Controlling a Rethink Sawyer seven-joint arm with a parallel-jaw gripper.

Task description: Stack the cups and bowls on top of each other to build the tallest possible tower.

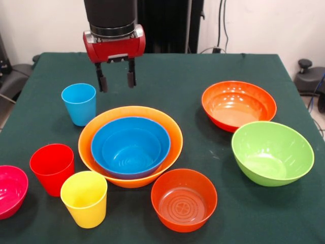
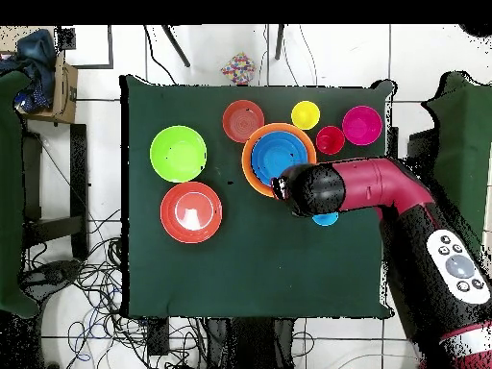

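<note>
The gripper (image 1: 117,80) hangs above the table (image 1: 177,76), its two fingers (image 1: 102,81) apart and holding nothing. It sits behind the tower (image 1: 130,146) and just right of the light blue cup (image 1: 79,103) in the front view. The tower is only two pieces: the pale orange bowl (image 1: 170,132) with the blue bowl (image 1: 130,146) nested inside, set near its middle.

In the front view, the red cup (image 1: 52,168) and yellow cup (image 1: 84,198) stand upright at front left, close together and just beside the orange rim. The pink bowl (image 1: 10,190) lies at the left edge, partly cut off. A small red-orange bowl (image 1: 184,199) sits just in front of the tower, near its rim. The wider red-orange bowl (image 1: 238,104) and the green bowl (image 1: 271,152) sit on the right, near each other, the green one close to the table's right edge.

Open cloth lies between the tower and the two right-hand bowls, along the far side behind the gripper, and at the front right corner.

From overhead, the arm (image 2: 384,187) reaches across and covers most of the light blue cup (image 2: 326,219), and the tower (image 2: 277,157) lies partly under the wrist. A broad bare strip of table (image 2: 250,279) runs on the robot's side.
</note>
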